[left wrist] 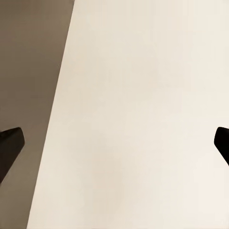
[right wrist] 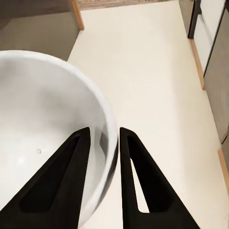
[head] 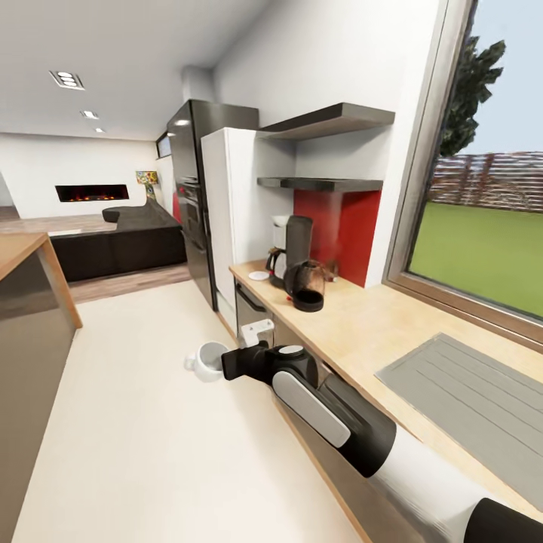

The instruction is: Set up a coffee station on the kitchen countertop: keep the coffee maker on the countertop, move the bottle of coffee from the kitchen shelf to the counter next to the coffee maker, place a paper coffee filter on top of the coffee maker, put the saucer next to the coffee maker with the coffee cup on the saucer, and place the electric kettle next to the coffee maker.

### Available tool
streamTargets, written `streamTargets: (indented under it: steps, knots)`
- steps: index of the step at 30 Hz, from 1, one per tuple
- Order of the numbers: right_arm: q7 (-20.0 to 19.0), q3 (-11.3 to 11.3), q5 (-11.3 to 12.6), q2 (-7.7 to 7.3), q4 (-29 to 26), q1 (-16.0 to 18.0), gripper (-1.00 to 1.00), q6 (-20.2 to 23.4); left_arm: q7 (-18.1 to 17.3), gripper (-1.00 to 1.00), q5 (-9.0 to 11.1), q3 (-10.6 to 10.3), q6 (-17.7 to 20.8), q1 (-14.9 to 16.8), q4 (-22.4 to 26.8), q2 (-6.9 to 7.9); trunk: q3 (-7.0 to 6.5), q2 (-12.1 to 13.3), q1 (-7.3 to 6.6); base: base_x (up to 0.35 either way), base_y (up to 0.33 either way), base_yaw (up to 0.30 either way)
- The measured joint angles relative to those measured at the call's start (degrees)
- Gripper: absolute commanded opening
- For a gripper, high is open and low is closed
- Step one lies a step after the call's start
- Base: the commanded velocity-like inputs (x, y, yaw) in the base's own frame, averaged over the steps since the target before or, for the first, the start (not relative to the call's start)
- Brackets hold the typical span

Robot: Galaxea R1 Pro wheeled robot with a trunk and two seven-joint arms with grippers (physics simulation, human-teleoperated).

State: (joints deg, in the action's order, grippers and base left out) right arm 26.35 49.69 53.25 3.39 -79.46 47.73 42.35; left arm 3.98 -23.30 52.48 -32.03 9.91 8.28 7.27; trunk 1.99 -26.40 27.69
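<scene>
1. Pale cream floor (head: 151,422) spreads below the gripper, with the long light-wood tabletop (head: 377,324) over grey cabinet fronts running along its right side, an inset grey steel sink (head: 467,392) set into it.
2. Ahead of the right gripper (head: 226,363), at the tabletop's far end, stands the tall black coffee maker (head: 290,253) with its silvery-white front and glass carafe.
3. Just in front of that machine sits the bulbous brownish glass electric kettle (head: 307,285) on a black base.
4. Beside the coffee maker, on its far-left side, lies the small flat white saucer (head: 259,275).
5. Right gripper, over the floor and off the tabletop's edge, is pinched on the rim of the small white coffee cup (right wrist: 47,138): one finger inside, one outside.
6. Left gripper (left wrist: 114,143) is spread wide, its dark fingertips (left wrist: 10,143) at the frame's edges, holding nothing above the floor.
</scene>
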Motion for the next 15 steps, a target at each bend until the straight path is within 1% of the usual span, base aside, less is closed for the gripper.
streamTargets:
  steps: [15]
  knots:
    - [0.0, 0.0, 0.0, 0.03, -0.04, 0.0, -1.0, 0.02, 0.0, 1.0, 0.0, 0.0, 0.0, 0.0, 0.0, 0.0, 0.0, 0.0, 0.0, 0.295, 0.194, 0.0]
